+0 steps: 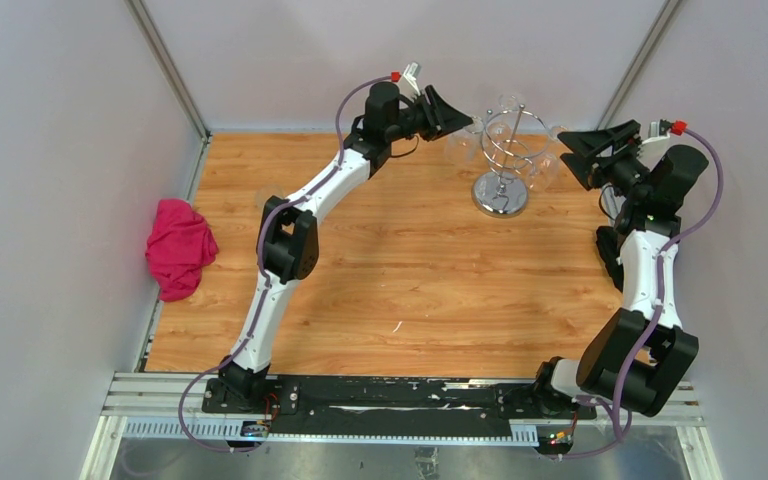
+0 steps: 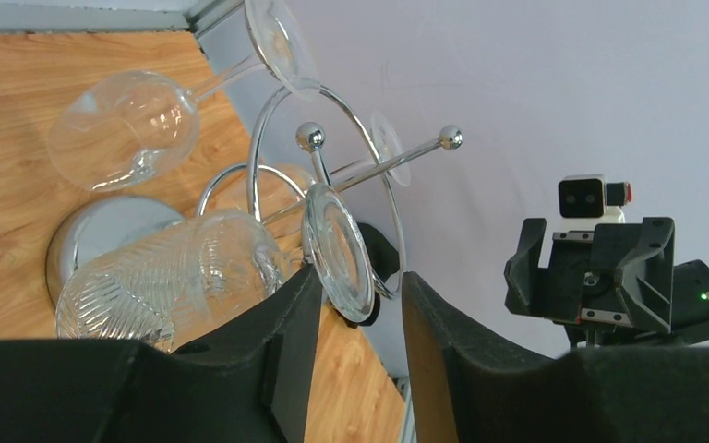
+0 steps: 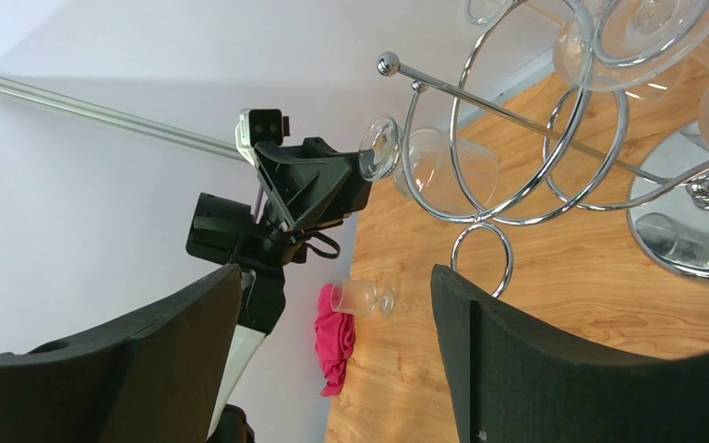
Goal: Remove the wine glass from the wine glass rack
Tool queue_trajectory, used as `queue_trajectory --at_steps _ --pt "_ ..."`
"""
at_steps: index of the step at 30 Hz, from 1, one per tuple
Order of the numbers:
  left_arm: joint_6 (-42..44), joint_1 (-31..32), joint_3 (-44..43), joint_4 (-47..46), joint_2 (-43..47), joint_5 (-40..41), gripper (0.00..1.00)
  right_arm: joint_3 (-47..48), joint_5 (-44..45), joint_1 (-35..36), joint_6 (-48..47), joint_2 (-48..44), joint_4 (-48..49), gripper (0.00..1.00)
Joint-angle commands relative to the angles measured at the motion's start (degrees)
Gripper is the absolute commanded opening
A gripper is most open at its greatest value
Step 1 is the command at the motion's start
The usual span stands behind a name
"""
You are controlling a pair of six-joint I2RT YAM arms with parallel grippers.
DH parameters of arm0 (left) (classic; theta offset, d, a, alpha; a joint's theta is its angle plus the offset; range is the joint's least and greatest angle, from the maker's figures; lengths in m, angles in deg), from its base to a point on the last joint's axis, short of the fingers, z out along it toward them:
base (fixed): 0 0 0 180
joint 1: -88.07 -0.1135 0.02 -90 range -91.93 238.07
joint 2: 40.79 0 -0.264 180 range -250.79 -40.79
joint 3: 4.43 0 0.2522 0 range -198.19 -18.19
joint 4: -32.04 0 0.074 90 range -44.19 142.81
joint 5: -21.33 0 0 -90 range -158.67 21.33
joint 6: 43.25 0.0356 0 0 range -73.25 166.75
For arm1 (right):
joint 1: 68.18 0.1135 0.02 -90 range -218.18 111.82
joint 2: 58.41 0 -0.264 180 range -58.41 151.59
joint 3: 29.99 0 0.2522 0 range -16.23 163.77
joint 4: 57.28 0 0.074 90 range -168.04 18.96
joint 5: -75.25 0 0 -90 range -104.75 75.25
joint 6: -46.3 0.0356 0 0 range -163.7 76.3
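The ribbed wine glass hung on the wine glass rack, upper right of centre in the top view. The left gripper, part-spread, straddled its foot; contact was unclear. Best close gently, then draw it straight off. The right gripper gaped empty.

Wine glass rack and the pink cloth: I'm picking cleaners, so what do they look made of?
The wine glass rack looks like polished, probably chrome-plated metal wire: its round base mirrors its surroundings. The pink cloth seems soft fabric, matte and crumpled into folds.
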Motion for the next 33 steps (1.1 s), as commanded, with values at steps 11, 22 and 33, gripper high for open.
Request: queue_trajectory --at_steps 11,22,33 --pt "-0.52 0.50 -2.12 -0.42 -1.46 -0.01 0.28 -1.05 -1.84 -0.82 1.29 0.59 2.68 0.79" --pt "-1.82 0.44 -0.51 -0.44 -0.66 0.25 0.10 -1.55 -1.84 -0.88 1.87 0.46 3.29 0.79" --pt "-9.55 0.06 1.59 -0.45 2.22 -0.35 0.00 -2.17 -1.97 -0.87 2.77 0.51 4.32 0.79"
